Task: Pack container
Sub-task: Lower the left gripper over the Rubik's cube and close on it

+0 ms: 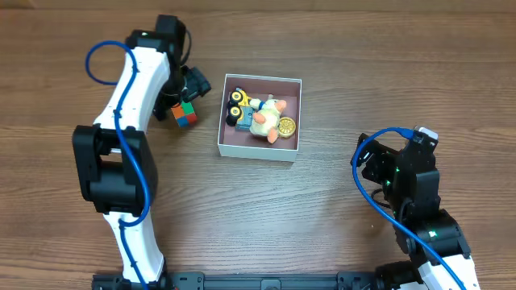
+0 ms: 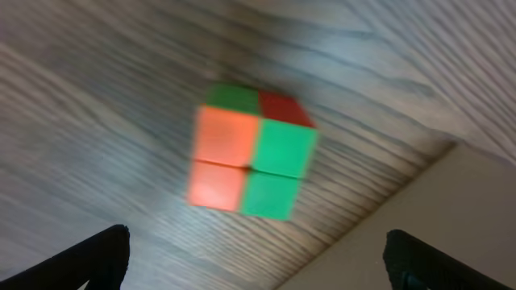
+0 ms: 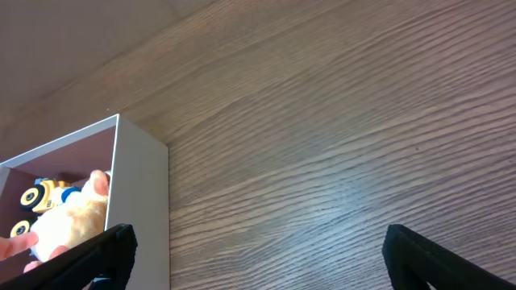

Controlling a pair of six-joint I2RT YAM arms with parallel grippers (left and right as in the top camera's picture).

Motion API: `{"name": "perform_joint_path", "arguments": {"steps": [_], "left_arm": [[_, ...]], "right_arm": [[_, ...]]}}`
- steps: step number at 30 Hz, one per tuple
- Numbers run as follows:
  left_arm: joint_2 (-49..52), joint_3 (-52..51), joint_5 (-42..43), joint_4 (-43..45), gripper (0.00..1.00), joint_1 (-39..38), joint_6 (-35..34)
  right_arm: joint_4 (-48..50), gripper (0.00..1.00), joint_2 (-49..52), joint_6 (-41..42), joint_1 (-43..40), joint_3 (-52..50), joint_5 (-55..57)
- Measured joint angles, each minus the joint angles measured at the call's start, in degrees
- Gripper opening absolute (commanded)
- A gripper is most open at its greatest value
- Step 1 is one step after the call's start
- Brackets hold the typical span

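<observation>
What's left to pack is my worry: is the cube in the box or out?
Out. The cube lies on the table beside the box, apart from it, before the open left gripper.

Your container [image 1: 258, 151] is a square, shallow white cardboard box with a dusty pink inside. It sits flat and open-topped, turned slightly askew in your overhead view, and it holds a small cluster of toys [image 1: 266, 121].
</observation>
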Motion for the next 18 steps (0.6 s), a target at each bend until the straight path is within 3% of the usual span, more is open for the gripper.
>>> {"name": "perform_joint_path", "arguments": {"steps": [4, 18], "left_arm": [[0.0, 0.0, -0.6, 0.1, 1.0, -0.3, 0.0], [2.0, -0.3, -2.7, 1.4, 1.0, 0.9, 10.3]], "right_arm": [[0.0, 1.0, 0.0, 0.0, 0.0, 0.0, 0.0], [0.0, 1.0, 0.0, 0.0, 0.0, 0.0, 0.0]]}}
